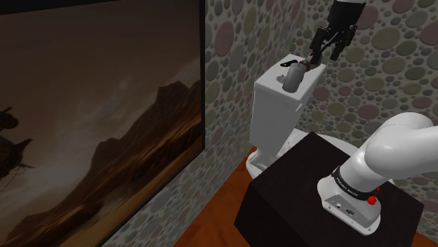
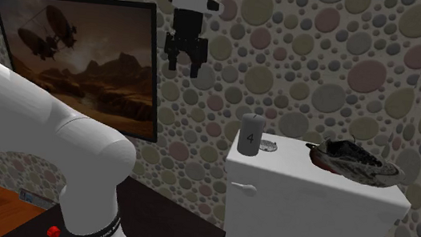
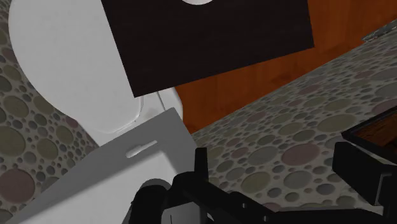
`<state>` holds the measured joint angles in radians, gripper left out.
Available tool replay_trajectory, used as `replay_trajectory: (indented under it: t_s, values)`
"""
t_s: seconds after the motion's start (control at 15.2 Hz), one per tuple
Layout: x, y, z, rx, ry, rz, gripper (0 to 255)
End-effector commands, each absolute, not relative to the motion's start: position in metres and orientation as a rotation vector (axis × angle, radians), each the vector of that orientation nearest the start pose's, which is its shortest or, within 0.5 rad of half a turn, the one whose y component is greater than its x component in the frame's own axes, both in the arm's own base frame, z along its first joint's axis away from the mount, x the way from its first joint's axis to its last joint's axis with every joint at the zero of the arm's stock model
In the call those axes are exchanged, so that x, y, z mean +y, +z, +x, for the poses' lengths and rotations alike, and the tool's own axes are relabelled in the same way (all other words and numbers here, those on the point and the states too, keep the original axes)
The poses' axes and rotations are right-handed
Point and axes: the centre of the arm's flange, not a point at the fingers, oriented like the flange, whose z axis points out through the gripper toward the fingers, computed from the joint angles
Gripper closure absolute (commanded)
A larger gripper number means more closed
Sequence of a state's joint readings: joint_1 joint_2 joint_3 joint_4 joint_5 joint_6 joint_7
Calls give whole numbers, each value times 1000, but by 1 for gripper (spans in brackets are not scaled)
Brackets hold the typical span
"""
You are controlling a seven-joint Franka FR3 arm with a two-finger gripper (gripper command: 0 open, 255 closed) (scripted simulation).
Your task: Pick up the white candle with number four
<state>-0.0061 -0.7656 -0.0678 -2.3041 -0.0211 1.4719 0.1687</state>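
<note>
Black gripper (image 2: 184,61), jaws spread and empty, hangs above and apart from the grey number-four candle (image 2: 251,134), upright near one end of the toilet tank lid (image 2: 292,167), which is probably light, rigid and waxy-slick, so best clasped mid-height.

A white toilet tank (image 2: 310,225) carries the things on its flat lid (image 2: 307,179). At the lid's end toward the second exterior view's left, a grey candle (image 2: 250,135) stands upright with a dark 4 on its side. Just beside the candle lies a small clear object (image 2: 269,148), too small to name. A worn shoe (image 2: 355,163) in grey, black and red lies at the other end, well apart from the candle
</note>
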Motion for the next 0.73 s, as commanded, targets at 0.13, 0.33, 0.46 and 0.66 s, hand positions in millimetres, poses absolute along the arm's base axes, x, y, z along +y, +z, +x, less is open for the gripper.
replay_trajectory:
  t_s: [0.13,0.33,0.46,0.66]
  values:
    - [-50,586,306,283,67,-3118,0]
    - [-78,567,315,186,6,-3144,0]
    - [-96,555,323,120,-35,-3159,0]
    - [-123,537,336,20,-98,-3178,0]
